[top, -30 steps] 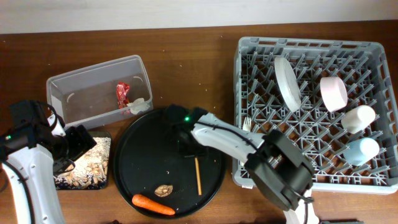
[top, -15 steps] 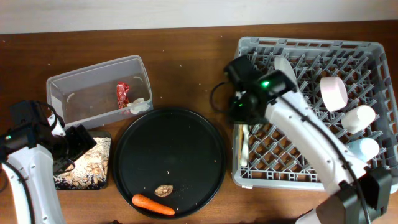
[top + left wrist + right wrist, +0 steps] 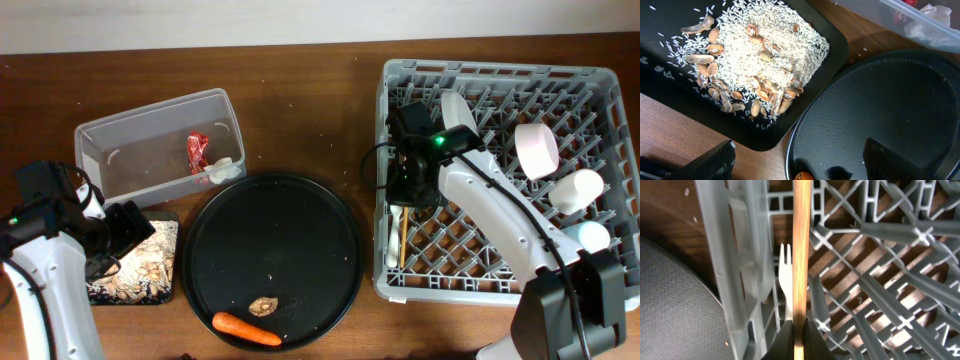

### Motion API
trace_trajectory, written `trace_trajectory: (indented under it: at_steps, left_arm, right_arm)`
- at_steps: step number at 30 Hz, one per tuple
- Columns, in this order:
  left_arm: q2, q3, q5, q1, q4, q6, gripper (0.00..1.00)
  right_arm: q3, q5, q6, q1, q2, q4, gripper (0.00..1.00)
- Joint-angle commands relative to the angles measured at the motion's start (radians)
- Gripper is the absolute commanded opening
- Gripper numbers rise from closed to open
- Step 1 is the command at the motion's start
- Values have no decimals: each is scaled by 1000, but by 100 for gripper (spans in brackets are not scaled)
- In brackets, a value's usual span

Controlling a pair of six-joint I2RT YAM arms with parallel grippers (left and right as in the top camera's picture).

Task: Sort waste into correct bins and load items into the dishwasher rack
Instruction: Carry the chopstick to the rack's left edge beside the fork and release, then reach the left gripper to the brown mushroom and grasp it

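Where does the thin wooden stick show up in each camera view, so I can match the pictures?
Overhead: the wooden stick runs lengthwise just inside the dishwasher rack's left wall, below the right end effector.
Left wrist: not in it.
Right wrist: it runs vertically up the middle, clamped at the bottom edge.
Shared landmark: the white fork, just left of the stick in both views.

We see even, bright light, soft shadows, a faint sheen on the round tray (image 3: 270,225), and slight blur in wrist views.
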Motion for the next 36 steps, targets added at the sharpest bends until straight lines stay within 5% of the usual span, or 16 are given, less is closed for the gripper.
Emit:
trace_trajectory:
  at_steps: [1,4,19,23,26,36]
  left_arm:
    - [-8,-5,11,3,-1,-13,81]
    - [-8,-5,11,3,-1,-13,81]
    - [-8,-5,18,3,-1,-13,82]
    - [-8,-5,50,-5,0,-13,82]
    - [-8,-5,50,-57,0,-13,82]
    - [-8,-110,101,-406,-32,-203,87]
  right_arm:
    - [-7,-6,-13,5,7,19,25]
    - [-7,-6,-13,5,7,24,40]
    - [31,-6,-18,4,-118,-77,45]
    - [33,-6,-48,2,-260,-80,68]
    - [33,-43,-135,2,-329,-88,85]
    - [32,-64,-163,-23,-324,-141,86]
